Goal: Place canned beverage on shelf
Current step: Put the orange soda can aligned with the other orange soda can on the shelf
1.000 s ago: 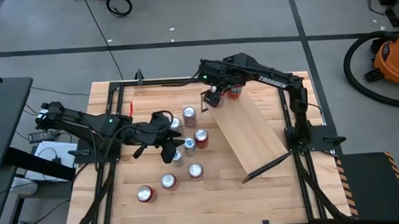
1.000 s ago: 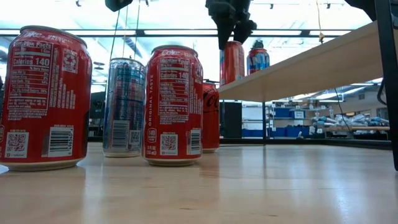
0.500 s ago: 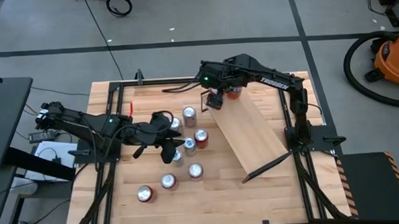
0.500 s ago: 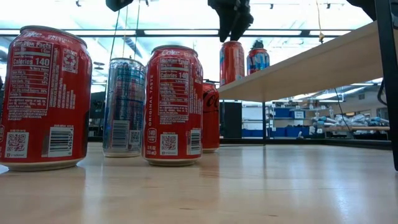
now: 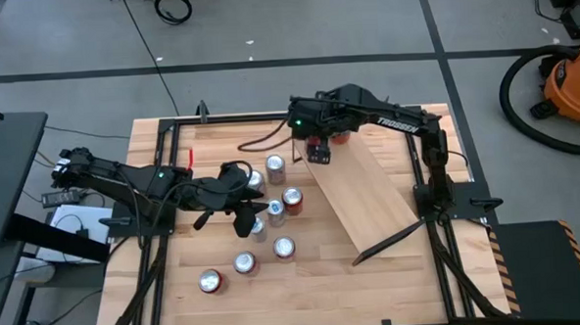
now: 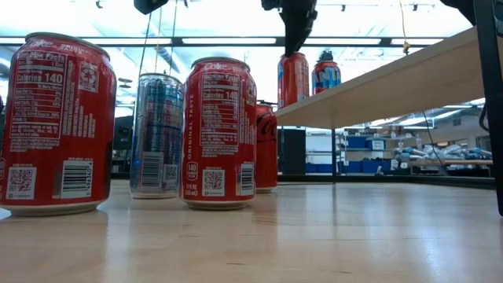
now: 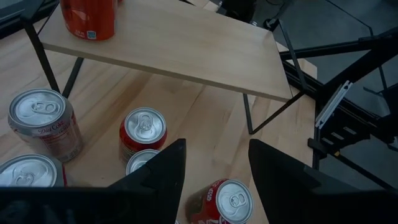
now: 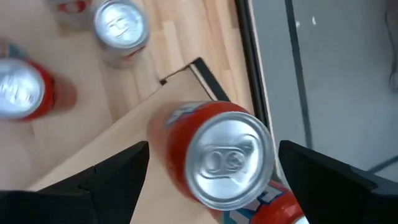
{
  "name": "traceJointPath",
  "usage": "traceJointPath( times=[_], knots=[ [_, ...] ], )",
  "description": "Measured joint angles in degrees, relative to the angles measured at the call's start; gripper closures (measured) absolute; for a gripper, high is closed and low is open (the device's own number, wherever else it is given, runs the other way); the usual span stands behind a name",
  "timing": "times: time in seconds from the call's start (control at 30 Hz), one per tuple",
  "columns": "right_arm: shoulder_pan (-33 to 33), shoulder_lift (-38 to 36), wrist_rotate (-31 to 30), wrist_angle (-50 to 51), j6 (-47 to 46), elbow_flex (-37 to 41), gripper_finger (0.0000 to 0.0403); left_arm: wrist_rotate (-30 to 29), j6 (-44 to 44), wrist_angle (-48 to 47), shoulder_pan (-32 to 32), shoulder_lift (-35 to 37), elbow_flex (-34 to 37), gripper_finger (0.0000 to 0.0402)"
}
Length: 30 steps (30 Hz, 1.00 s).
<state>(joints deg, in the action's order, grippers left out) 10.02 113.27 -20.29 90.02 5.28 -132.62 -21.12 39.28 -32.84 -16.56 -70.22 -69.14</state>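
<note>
Two cans stand on the sloped light wood shelf (image 5: 365,192); the right claw (image 5: 319,153) hovers spread above the red soda can (image 8: 217,158). Several cans wait on the planked wooden surface (image 5: 305,275), near the half-spread, empty left claw (image 7: 211,171).

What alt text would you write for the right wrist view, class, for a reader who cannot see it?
A red can stands upright on the light wood shelf, seen from above between the open fingers of the right gripper, which do not touch it. More cans stand on the tabletop beyond the shelf's end.
</note>
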Motion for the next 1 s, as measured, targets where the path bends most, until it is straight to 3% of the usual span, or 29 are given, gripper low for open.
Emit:
traceJointPath(
  times=[0.17, 0.3, 0.5, 0.77, 1.0],
  knots=[
    [-1.1, 0.0, -1.6, -0.2, 0.6, 0.0, 0.0034, 0.0, -0.1, 0.0, 0.0, 0.0, 0.0, 0.0216],
    [1.3, 0.0, 4.5, 0.0, -6.7, 0.0, 0.0034, 0.0, 0.0, 0.0, 0.0, 0.0, 0.0, 0.0216],
    [4.1, 0.0, 5.6, -0.3, -14.2, 0.0, 0.0034, 0.0, 0.0, 0.0, 0.0, 0.0, 0.0, 0.0216],
    [3.0, 0.0, 8.7, 0.1, -13.2, -1.4, 0.0034, 1.4, 0.0, 0.0, 0.0, 0.0, 0.0, 0.0216],
    [5.5, -0.4, 10.9, -0.9, -18.9, -2.3, 0.0034, 1.4, 0.0, -0.1, 0.0, 0.0, 0.0, 0.0216]
  ],
)
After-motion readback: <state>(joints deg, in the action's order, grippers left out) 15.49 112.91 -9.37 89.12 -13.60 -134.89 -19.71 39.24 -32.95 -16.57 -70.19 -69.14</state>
